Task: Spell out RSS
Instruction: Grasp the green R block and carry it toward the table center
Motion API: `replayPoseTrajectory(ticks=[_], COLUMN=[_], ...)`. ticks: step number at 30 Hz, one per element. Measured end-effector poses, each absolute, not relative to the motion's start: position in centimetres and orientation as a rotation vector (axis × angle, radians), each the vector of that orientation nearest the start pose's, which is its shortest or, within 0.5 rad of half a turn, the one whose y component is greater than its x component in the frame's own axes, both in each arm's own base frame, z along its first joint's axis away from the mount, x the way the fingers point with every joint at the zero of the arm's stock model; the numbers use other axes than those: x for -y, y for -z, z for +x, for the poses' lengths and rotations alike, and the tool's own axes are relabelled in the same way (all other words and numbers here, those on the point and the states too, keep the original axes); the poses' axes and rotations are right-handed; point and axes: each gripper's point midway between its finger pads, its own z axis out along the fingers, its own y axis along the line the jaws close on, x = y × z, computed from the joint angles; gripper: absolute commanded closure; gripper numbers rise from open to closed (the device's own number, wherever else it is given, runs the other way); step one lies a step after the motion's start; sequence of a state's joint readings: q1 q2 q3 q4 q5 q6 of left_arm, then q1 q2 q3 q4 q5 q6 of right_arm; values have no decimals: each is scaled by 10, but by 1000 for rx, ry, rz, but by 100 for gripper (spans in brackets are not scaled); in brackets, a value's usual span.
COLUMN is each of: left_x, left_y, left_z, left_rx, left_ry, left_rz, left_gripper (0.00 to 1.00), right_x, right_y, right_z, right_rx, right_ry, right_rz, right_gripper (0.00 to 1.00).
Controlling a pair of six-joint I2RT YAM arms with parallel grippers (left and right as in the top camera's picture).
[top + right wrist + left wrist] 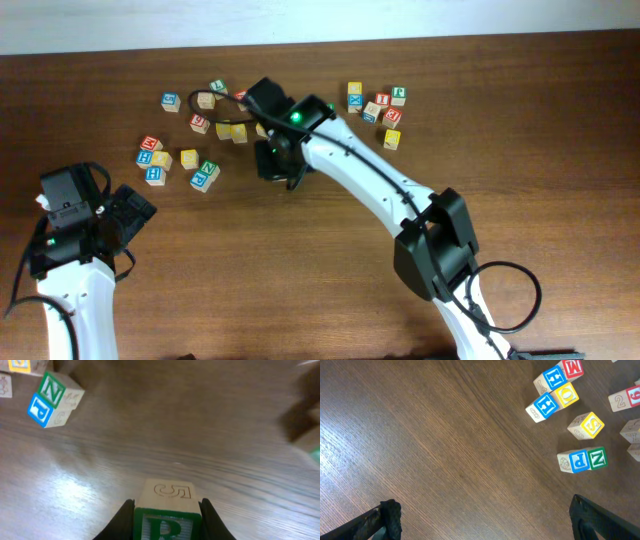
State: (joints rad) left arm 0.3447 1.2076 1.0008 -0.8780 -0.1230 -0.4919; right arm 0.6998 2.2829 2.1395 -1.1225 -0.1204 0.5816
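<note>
Evidently had the R block (167, 491) pinched by two opposite side faces between the fingers of the right gripper (167, 520), closed snugly on it, green letter toward the wrist camera and a carved 5 on the upper face; hung over bare table (520, 120) just right of the left-hand scatter of blocks; lifted clear of the wood. Judged it a small wooden cube: light, rigid, not fragile, painted faces perhaps a little slick; best taken square across flat opposite faces, never corner to corner, lest it twist in the grip. Found the left gripper (487, 517) spread wide and holding nothing, low at the left side, looking toward the same scatter. Noted a yellow S block (587, 425) standing free there, apart from its neighbours, so probably easy to straddle; near it an N block against a P block (581, 459), and a tight knot of H blocks (542, 405) touching others, awkward for fingers. Spotted a second cluster (377, 105) beyond the right arm; letters too small to read from overhead, so picked out no second S. Reckoned the right arm, stretched across the middle, the main obstacle to any reach by the left.
</note>
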Motion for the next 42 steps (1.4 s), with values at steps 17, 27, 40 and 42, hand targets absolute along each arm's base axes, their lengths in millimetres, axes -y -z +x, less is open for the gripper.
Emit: replayPoseTrajectory(ticks=[17,27,40,42], left_x=[-119,-119,-119,-119], left_y=[-153,-153,-152,-152], left_z=[268,268,268,268], left_rx=[-2401,-2402,-2402,-2402], left_ry=[-114,-114,-114,-114], left_rz=[-1112,-1112,-1112,-1112], left_gripper=[1,1,1,1], right_x=[-392,-387,-386,-388], right_y=[-43,-28,-13,-13], right_z=[374,374,374,373], right_rx=[-2829,-2844,-2858,-2862], right_ry=[-468,-414,-390,-405], right_rz=[-97,-89,-86,-89], right_gripper=[77,74,66,67])
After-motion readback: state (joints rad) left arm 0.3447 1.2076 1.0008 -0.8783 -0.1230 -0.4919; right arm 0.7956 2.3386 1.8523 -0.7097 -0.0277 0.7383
